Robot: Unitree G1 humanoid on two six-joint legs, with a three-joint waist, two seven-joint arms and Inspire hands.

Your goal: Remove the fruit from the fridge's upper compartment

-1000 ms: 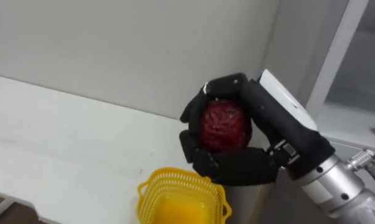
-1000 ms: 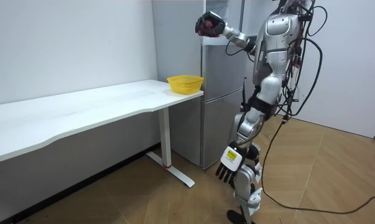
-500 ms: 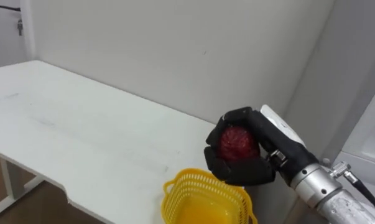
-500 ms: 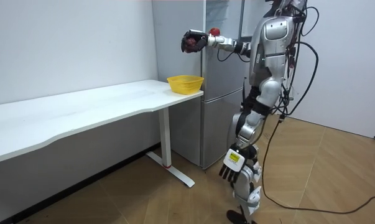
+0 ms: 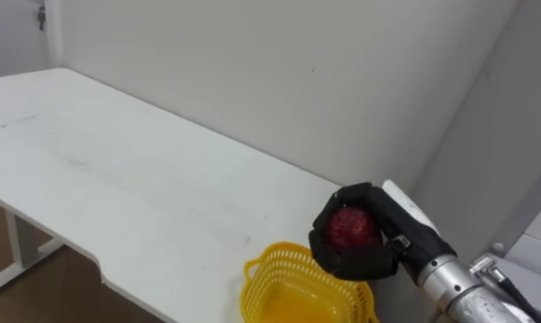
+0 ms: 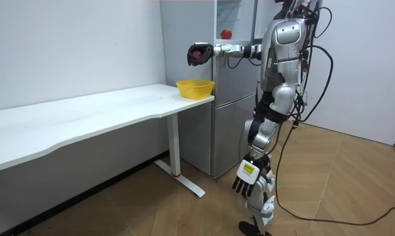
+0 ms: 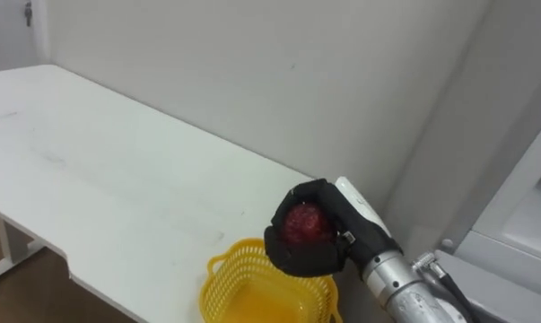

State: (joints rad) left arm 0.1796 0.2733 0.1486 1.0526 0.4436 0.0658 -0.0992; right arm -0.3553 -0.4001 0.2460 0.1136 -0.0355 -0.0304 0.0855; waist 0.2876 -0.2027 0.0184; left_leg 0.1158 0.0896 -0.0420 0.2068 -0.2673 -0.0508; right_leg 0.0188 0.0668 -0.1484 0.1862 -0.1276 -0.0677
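A dark red round fruit (image 5: 349, 227) sits in my right hand (image 5: 357, 262), whose black fingers are curled round it. The hand hangs just above the far right rim of a yellow plastic basket (image 5: 277, 272) on the white table's right end. In the room view my right arm reaches out level from the fridge (image 6: 233, 98) toward the table, with the fruit (image 6: 197, 55) well above the basket (image 6: 195, 87). My left hand (image 6: 248, 178) hangs by my leg with relaxed fingers. I stand in front of the fridge.
The long white table (image 5: 117, 179) runs off to the left along a plain wall. A second red fruit (image 6: 227, 33) shows in the upper fridge. The pale fridge door frame (image 7: 512, 179) stands at the right edge. Wooden floor lies behind me.
My right hand has carried the fruit away from the fridge, down and over the basket. My head has turned left, so more of the table shows.
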